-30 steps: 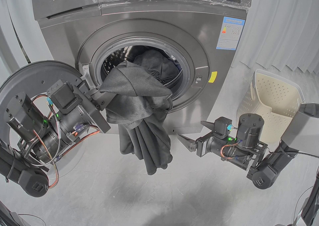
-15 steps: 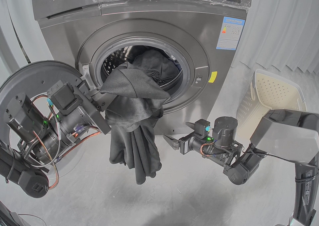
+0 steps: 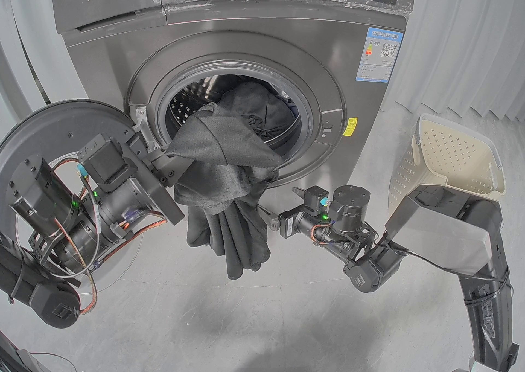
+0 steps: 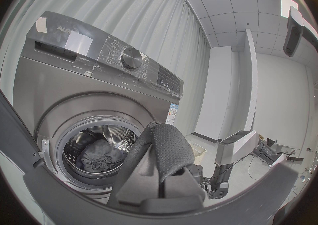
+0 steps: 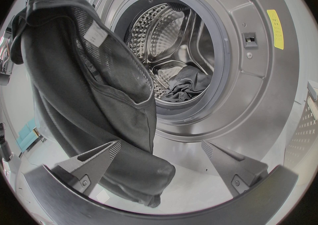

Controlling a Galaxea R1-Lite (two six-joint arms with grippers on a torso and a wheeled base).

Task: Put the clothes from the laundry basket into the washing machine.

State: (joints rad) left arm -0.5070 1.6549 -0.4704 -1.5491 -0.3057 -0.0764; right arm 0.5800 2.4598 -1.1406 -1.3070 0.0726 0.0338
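Head view shows my left gripper (image 3: 164, 160) clamped on a dark garment (image 3: 224, 170), held up in front of the washing machine (image 3: 328, 61) at the height of the drum opening (image 3: 191, 94). I judge that height deliberate: the pinched top fold sits level with the lower lip, so a push forward should carry it in beside the dark clothes (image 3: 257, 105) already lying in the drum. The door (image 3: 54, 127) stands swung wide on my left, out of the way.

Most of the garment is not inside yet. Its long axis runs nearly straight down: the bunched upper end points toward the opening, and the tail points at the floor. I cannot tell whether the tail touches the floor.

My right gripper (image 5: 160, 143) is low in front of the machine with its jaws apart, and the tail hangs by one finger. I take that as readiness to gather the loose end and lift it, so the cloth does not drag over the lip. The laundry basket (image 3: 454, 154) stands beside the machine on my right.
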